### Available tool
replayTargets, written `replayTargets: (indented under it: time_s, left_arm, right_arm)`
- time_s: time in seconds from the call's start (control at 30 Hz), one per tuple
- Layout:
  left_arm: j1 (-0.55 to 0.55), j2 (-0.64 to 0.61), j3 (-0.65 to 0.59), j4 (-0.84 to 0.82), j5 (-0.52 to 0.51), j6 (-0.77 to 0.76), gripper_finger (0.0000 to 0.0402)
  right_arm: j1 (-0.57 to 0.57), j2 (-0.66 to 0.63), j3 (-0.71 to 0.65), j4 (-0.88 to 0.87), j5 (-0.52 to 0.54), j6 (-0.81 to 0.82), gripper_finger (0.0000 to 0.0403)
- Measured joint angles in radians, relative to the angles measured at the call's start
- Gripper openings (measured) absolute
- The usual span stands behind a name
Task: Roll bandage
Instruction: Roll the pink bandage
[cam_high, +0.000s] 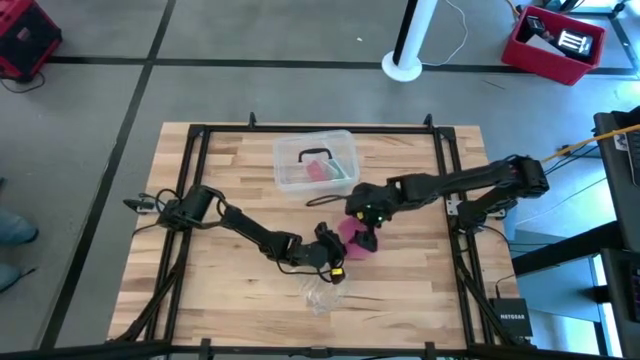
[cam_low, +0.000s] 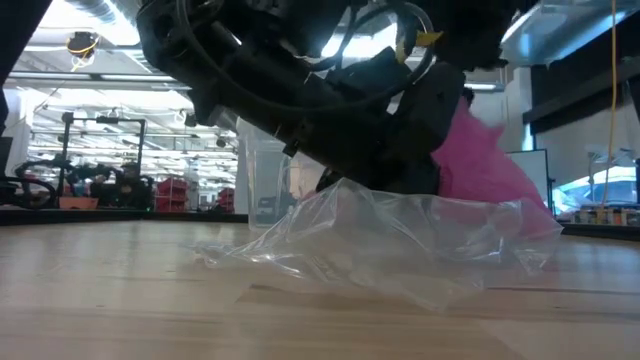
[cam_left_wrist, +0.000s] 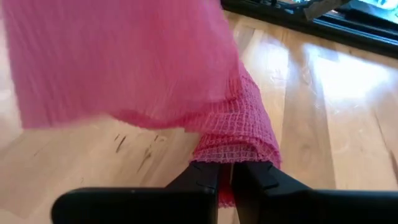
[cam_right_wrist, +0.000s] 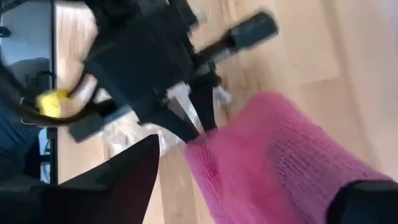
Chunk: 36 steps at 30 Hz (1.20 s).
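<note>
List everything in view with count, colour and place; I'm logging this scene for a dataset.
bandage: one, pink, mid-table between the grippers
plastic wrapper: one, clear, crumpled, near the table's front edge
plastic box: one, clear with pink and green contents, back of the table
table: one, light wood with a black frame
bin: one, red, on the floor beyond the table
left gripper: shut on the bandage's end
right gripper: open, at the bandage

Only one word can be read: "NETGEAR" in pale letters on a small black box (cam_high: 511, 321) at the lower right of the overhead picture (just off the table's edge).
</note>
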Motion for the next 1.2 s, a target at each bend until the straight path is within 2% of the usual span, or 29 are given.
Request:
replayTargets:
  time_s: [0.13,0.23,0.33,0.53,0.6,0.73,0.83,0.93,1.03,1.2]
  left_arm:
    - [-0.002,-0.003,0.000,0.018,0.004,-0.004,0.0014]
    - [-0.007,-0.003,0.000,0.059,0.021,0.013,0.0015]
    - [-0.008,-0.004,0.000,0.060,0.027,0.012,0.0019]
    - [-0.012,-0.004,0.000,0.066,0.036,0.014,0.0020]
    - [-0.019,-0.004,0.000,0.094,0.038,0.060,0.0020]
    - [-0.038,-0.006,0.002,0.160,0.046,0.199,0.0021]
    - [-0.043,-0.035,0.001,0.141,0.048,0.258,0.0021]
    - [-0.040,-0.106,0.002,0.104,0.045,0.345,0.0021]
    - [-0.035,-0.200,0.002,0.059,0.045,0.454,0.0021]
    - [-0.020,-0.364,0.004,-0.014,0.032,0.608,0.0021]
  right_arm:
    - [0.002,-0.039,0.073,-0.195,0.103,-0.092,0.0310]
    - [0.002,-0.071,0.073,-0.261,0.193,-0.163,0.0310]
    - [0.001,-0.075,0.057,-0.288,0.233,-0.173,0.0310]
    - [0.002,-0.075,0.056,-0.306,0.197,-0.149,0.0310]
    - [0.002,-0.076,0.056,-0.307,0.181,-0.136,0.0310]
    - [0.002,-0.068,0.056,-0.325,0.040,-0.212,0.0310]
    - [0.002,-0.097,0.071,-0.430,0.046,-0.224,0.0310]
    - [0.002,-0.178,0.074,-0.476,0.066,-0.230,0.0310]
    - [0.002,-0.282,0.063,-0.446,0.066,-0.231,0.0310]
    - [0.003,-0.482,-0.037,-0.262,0.095,-0.238,0.0310]
